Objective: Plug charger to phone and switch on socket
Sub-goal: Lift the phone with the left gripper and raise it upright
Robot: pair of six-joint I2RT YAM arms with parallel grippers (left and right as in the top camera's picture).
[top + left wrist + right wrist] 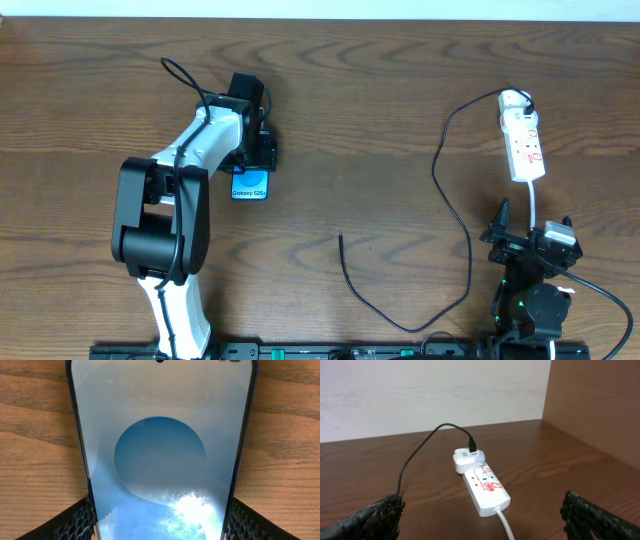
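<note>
The left gripper (pixel 160 510) clasps the phone (pixel 160 435) by its long edges, flat on the table. The right gripper (pixel 532 232) hangs wide open and empty, just short of the socket (pixel 525 145). The charger (pixel 469 262) tip lies loose mid-table, so picking it up looks like the next move.

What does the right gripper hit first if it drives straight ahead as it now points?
Probably the power strip: its near end lies dead ahead of the right gripper, white cord trailing back between the open fingers. Height is hard to judge.
</note>
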